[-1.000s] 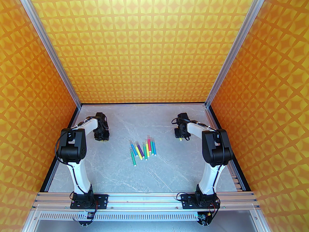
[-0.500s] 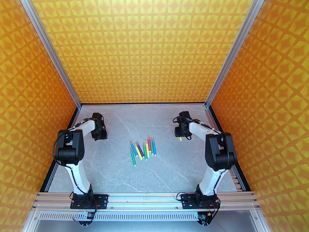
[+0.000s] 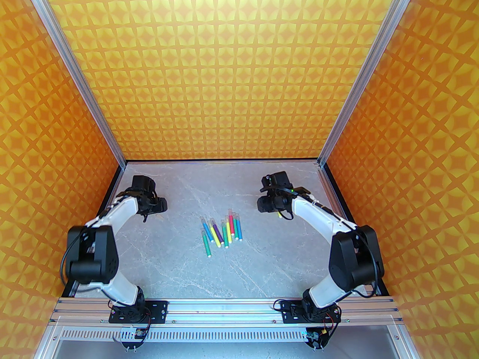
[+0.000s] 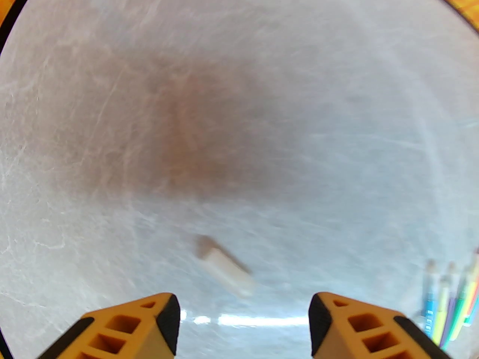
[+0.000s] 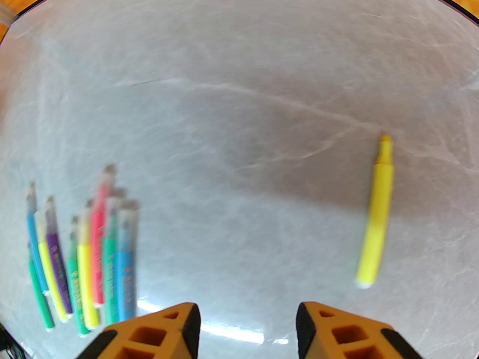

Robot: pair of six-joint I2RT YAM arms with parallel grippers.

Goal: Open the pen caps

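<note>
Left hand (image 4: 243, 307) and right hand (image 5: 247, 312) gape empty; one cap (image 4: 228, 271) and yellow pen (image 5: 376, 215) lie apart. For pens (image 3: 222, 232) clustered on the desk (image 3: 179, 267), we would grip one barrel and its cap, pulling axially.

The surface (image 3: 179, 260) looks like grey veined stone, smooth, with a soft sheen that throws back a streak of light. The pens (image 3: 220, 232) have smooth, bright plastic barrels and cloudy translucent pen caps (image 5: 126, 219). Left of the pens, one loose cap (image 4: 228, 271) looks like milky plastic. The left hand (image 4: 243, 312) and right hand (image 5: 247, 322) show moulded orange plastic with matt black pads (image 4: 170, 320). Nearer than the pens, the rail (image 3: 224, 307) is brushed metal
</note>
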